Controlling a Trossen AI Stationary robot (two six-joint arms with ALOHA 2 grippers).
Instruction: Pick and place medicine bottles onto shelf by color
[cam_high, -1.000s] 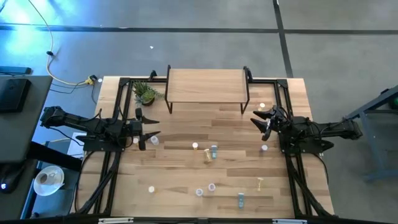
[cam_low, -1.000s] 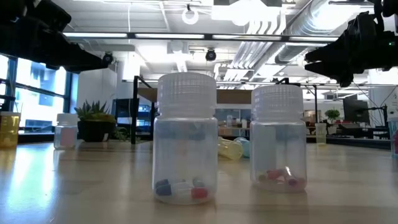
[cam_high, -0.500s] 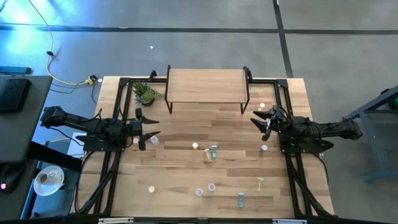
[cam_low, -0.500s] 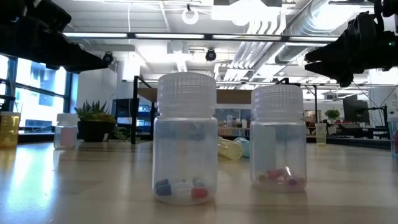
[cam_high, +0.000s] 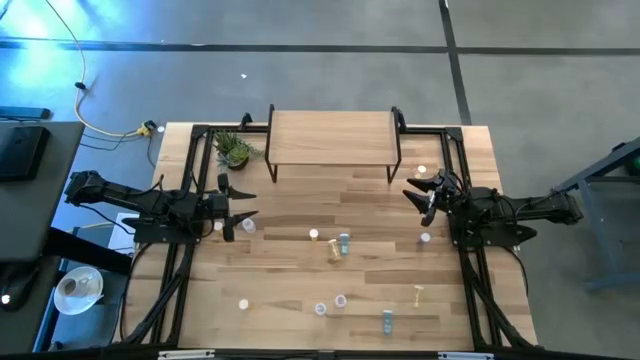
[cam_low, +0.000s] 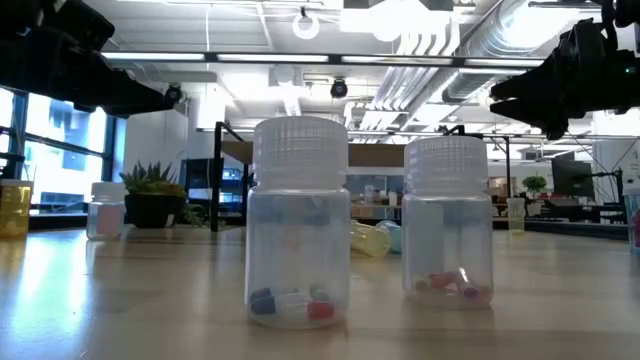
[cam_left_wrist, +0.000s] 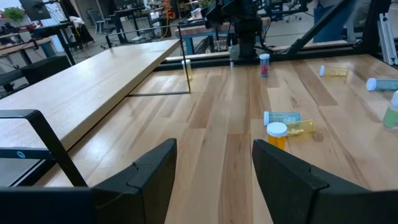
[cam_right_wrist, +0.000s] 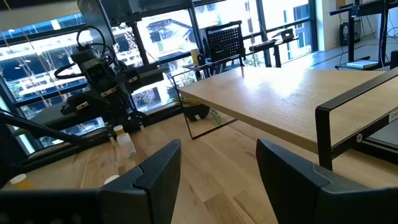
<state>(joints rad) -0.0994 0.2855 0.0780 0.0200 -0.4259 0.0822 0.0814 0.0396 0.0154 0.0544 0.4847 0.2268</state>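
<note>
The shelf (cam_high: 330, 140) stands on thin black legs at the table's far middle, nothing on it. Several small medicine bottles are scattered over the tabletop: a white one (cam_high: 248, 226) near my left gripper, an orange one (cam_left_wrist: 276, 134) upright beside a blue one (cam_left_wrist: 283, 117) and a yellow one (cam_left_wrist: 301, 126) lying on their sides, a pink one (cam_high: 425, 238) by my right gripper, others near the front edge. My left gripper (cam_high: 243, 205) hovers open at the table's left, my right gripper (cam_high: 416, 195) open at the right. Both point toward the middle with nothing between their fingers.
A small potted plant (cam_high: 233, 150) stands left of the shelf. Two clear bottles (cam_low: 298, 240) (cam_low: 448, 225) stand right in front of the low camera near the front edge. Black frame rails (cam_high: 190, 180) run along both table sides. Bare wood lies before the shelf.
</note>
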